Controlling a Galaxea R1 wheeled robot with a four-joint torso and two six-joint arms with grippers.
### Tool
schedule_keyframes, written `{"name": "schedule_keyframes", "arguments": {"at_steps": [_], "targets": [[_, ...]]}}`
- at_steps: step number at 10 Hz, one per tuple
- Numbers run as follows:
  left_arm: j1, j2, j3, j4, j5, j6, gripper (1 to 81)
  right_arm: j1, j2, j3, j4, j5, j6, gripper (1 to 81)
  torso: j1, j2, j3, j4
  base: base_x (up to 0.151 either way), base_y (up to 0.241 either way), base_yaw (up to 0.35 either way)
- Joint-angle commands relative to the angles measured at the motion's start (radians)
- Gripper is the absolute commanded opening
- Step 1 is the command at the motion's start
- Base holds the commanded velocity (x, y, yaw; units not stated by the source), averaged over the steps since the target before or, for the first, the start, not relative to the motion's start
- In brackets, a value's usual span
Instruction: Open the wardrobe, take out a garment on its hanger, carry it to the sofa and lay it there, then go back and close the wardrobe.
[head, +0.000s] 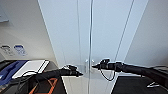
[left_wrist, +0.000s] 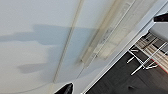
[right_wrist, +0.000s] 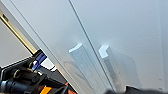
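Nearest to you, both arms reach forward at the same low height. The left pincer (head: 79, 74) and the right pincer (head: 94, 66) point inward at each other from either side of the middle seam, just short of the two handles (head: 89, 65). This reads as a mirrored approach, one pincer per door, so that each leaf can be drawn outward. You cannot tell from any view whether either pincer is released or clenched; neither is seen gripping a handle.

Beyond the pincers stands the wardrobe (head: 105, 30), directly ahead, both doors closed and flush. Its long axis is vertical, and the seam (head: 90, 35) runs straight up the front. The handles are short bars set parallel to that seam, one on each door, close together; the right wrist view shows them standing proud of the door face (right_wrist: 82, 62).

Farther off to the left, a white board (head: 30, 67) lies flat near a blue object (head: 11, 70).
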Motion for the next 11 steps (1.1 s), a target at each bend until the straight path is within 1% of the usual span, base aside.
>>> {"name": "schedule_keyframes", "arguments": {"at_steps": [1,4,11], "targets": [[-0.171,0.007,-0.021,-0.005,0.027,-0.001,81.1,0.189,0.037,-0.056,-0.006,0.0,0.002,81.1,0.0,0.0,0.0,0.0,0.0,0.0,0.0],[-0.179,0.042,-0.055,-0.003,0.03,-0.001,81.1,0.182,0.078,-0.139,-0.007,0.0,0.002,81.1,0.0,0.0,0.0,0.0,0.0,0.0,0.0],[-0.179,0.231,-0.266,0.032,0.032,0.001,81.1,0.177,0.145,-0.155,-0.004,-0.002,0.002,81.1,0.0,0.0,0.0,0.0,0.0,0.0,0.0]]}}
